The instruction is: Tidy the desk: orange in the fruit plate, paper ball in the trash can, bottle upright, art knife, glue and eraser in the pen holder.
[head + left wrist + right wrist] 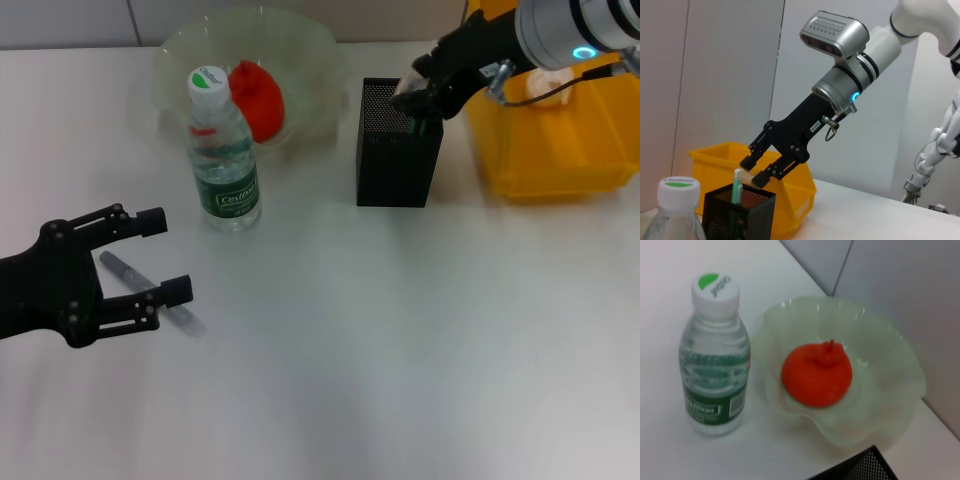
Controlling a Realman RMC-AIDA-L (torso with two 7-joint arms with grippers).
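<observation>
Right gripper point(418, 103) hovered over pen holder point(398, 160), pinching a light, stiff tan eraser point(751, 176) at its sides. Left gripper point(165, 255) spread wide at nine o'clock over the slim art knife point(150, 292).

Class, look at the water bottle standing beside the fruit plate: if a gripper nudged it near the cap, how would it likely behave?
The bottle stands upright, tall on a narrow base, so a push near its white cap would probably tip it. It looks nearly full of water, so likely fairly heavy for its size. Its round, smooth clear body suggests it would roll once down and might slip in a loose grip.
</observation>
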